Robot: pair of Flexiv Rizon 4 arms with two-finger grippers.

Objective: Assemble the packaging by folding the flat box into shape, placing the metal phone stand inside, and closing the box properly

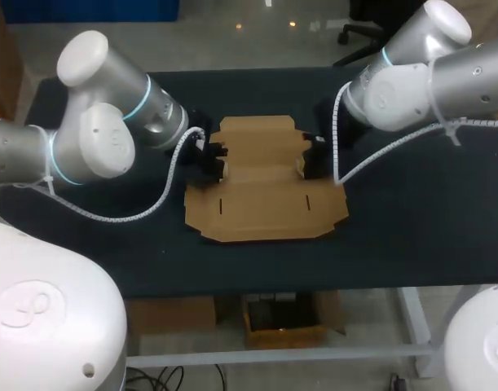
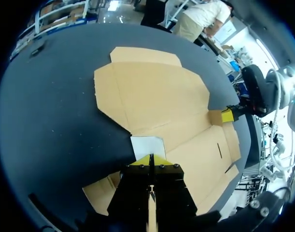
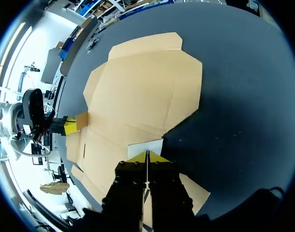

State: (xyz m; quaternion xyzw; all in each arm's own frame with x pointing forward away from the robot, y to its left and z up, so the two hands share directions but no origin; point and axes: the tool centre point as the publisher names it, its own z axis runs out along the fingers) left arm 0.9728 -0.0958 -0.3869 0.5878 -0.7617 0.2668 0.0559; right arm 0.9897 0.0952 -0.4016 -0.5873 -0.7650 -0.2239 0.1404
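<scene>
— What is the surface?
— A dark counter (image 1: 412,228). The left arm (image 1: 94,130) and the right arm (image 1: 420,77) come in over it from either side.
— Where is the box?
— The flat box (image 1: 265,191) lies unfolded in the middle of the counter, between the arms. It is plain brown card with two slots near its front edge.
— And the fingers?
— The left gripper (image 2: 151,160) is pinched onto one side flap, and the right gripper (image 3: 147,157) is clamped on the opposite flap.

The box (image 1: 265,204) is plain brown cardboard, matt and smooth. The table (image 1: 420,236) has a dark, matt top. The left arm (image 1: 94,138) and right arm (image 1: 412,81) have glossy white and satin silver shells. The left gripper (image 2: 151,162) and right gripper (image 3: 147,157) are matt black with yellow tips.
</scene>
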